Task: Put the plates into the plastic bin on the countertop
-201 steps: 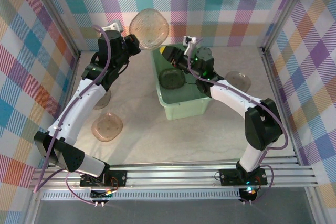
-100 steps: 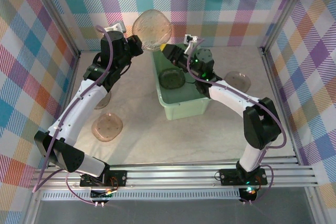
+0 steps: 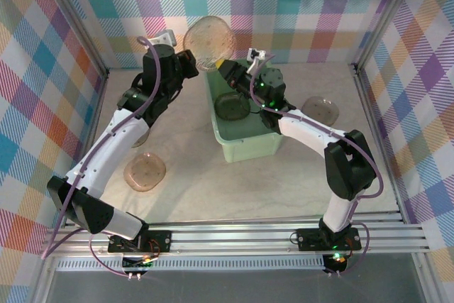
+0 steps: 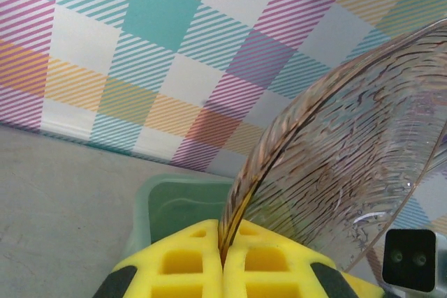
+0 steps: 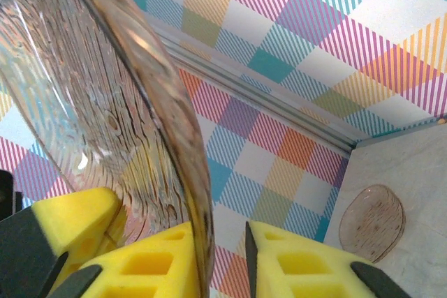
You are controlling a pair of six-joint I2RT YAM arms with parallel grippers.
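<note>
Marble-look countertop [image 3: 213, 193] ran from the arm bases to the plaid walls [image 3: 305, 5]. Nearest, at the left, lay the first plate [image 3: 145, 171], flat. Beyond it the second plate [image 3: 139, 135] was half hidden under the left arm. Mid-table sat the plastic bin [image 3: 245, 148], its long axis running away from the bases, with the third plate [image 3: 232, 106] flat inside. The fourth plate [image 3: 323, 109] lay just right of the bin (the right forearm passed its near edge). Farthest, over the bin's far end, the left gripper [image 4: 223, 256] pinched the raised plate [image 4: 349, 144] by its lower rim, tilted on edge. The right gripper [image 5: 220, 242] straddled that rim, jaws parted, a gap beside one finger.
</note>
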